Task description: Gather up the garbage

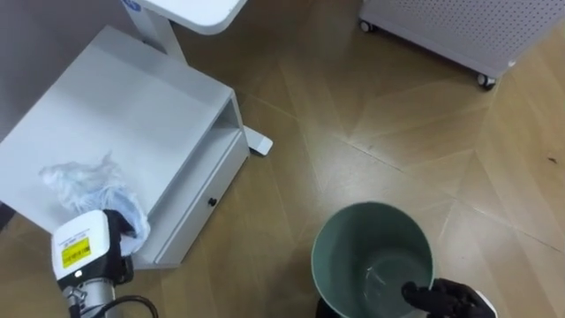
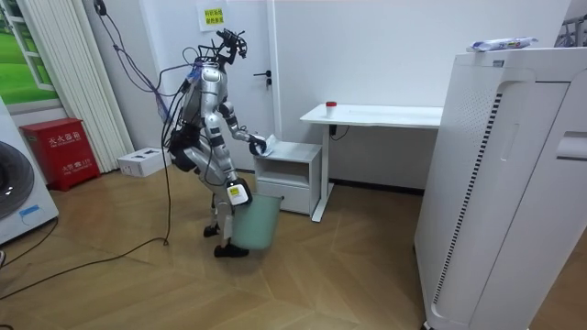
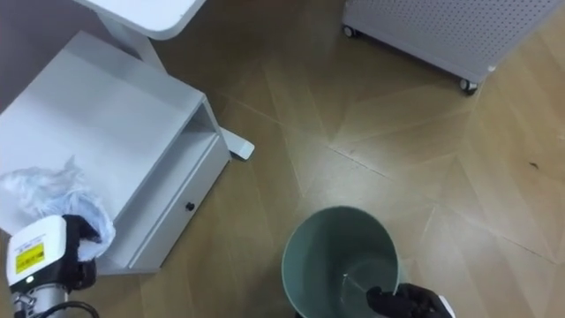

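The crumpled, translucent white plastic wrapper (image 1: 84,181) lies bunched on top of the low white drawer cabinet (image 1: 132,106), near its front edge. The left hand (image 1: 124,231) closes its fingers on the wrapper. The yellow label (image 1: 75,250) on the left wrist carries unreadable print. The right hand (image 1: 446,298) curls over the rim of the round pale-green plastic bin (image 1: 340,256).

Soft, even room light falls on my work: the white cabinet (image 1: 124,106) top glows bright, the wood floor (image 1: 397,115) carries a pale sheen on the far side, and the green bin (image 1: 338,240) holds a small glint inside; shadows are faint.
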